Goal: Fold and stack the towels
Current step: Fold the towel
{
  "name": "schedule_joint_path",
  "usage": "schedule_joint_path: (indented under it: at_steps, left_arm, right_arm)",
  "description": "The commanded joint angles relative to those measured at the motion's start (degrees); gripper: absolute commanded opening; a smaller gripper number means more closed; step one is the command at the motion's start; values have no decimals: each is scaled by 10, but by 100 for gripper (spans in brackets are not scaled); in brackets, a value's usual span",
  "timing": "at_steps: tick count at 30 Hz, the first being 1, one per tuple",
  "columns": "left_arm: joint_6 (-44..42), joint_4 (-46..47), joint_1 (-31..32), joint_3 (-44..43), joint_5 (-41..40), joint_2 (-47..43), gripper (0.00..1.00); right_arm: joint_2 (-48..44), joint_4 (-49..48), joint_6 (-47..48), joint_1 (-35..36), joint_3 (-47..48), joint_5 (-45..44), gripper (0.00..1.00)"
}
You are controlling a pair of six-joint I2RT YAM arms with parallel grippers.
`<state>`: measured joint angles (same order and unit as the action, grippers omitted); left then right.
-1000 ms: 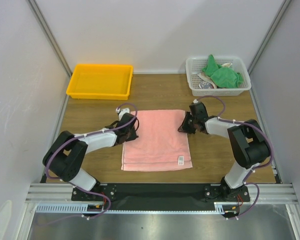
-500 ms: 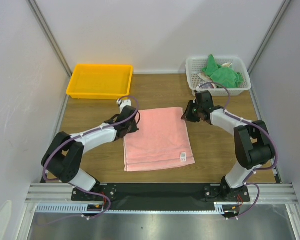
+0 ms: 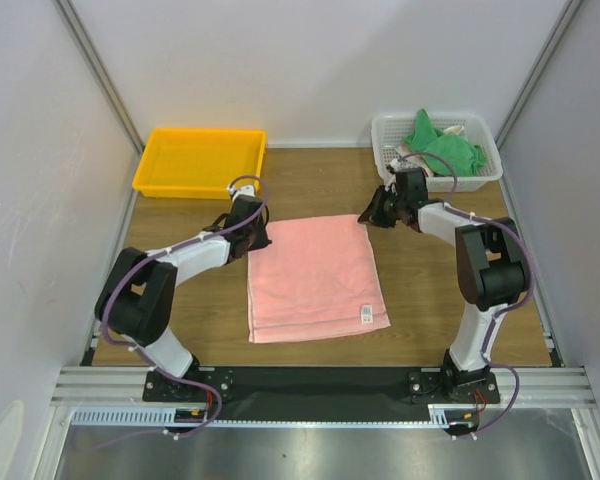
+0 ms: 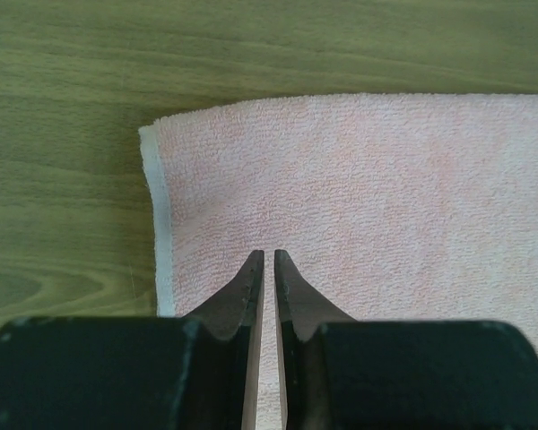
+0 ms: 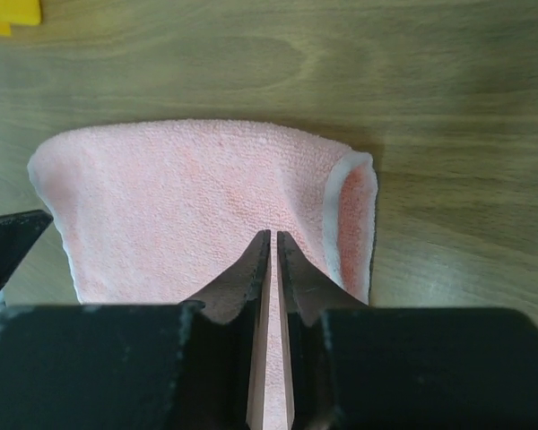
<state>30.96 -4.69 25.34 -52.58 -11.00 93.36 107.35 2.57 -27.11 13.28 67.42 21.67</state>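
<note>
**Item:** pink terry towel (image 3: 315,275). It is lying flat on the wooden surface (image 3: 180,290), midway between the two arms. Layered edges are showing along its near side, so we are judging it already folded at least once. A small white label (image 3: 366,316) is sitting by the near right corner.

**Handling:** we are rating it light, soft and limp. It is likely to sag and drag rather than hold a shape, and its looped pile should be giving good friction. The woven hem (image 4: 161,260) is looking like the firmest place to pinch. We are recommending both far corners, taken together, so the fold is coming over square.

**Left end effector** (image 4: 267,258): resting over the far left corner, fingers drawn to a thin slit. It is not pinching any cloth.

**Right end effector** (image 5: 271,235): at the far right corner, fingers equally close. The hem beside it is curling up; we cannot tell whether it is gripping.

**Also present:** yellow tray (image 3: 198,189) at far left; white basket (image 3: 485,175) at far right, holding green cloths (image 3: 450,152).
</note>
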Motion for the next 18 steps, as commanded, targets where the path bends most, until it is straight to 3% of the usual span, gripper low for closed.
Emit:
schedule_joint_path:
  at_steps: [1,14,17,18]
  left_arm:
    - [-12,33,-10,-10,21,16,13]
    - [-23,27,-38,-13,28,46,11]
    - [-31,11,-37,-15,31,20,16]
    - [-37,6,-38,-16,41,-3,24]
  right_arm:
    - [18,-20,14,0,24,31,11]
    - [63,7,50,-1,33,-32,8]
    - [45,21,51,-1,37,-30,7]
    - [35,24,51,-1,39,-21,9]
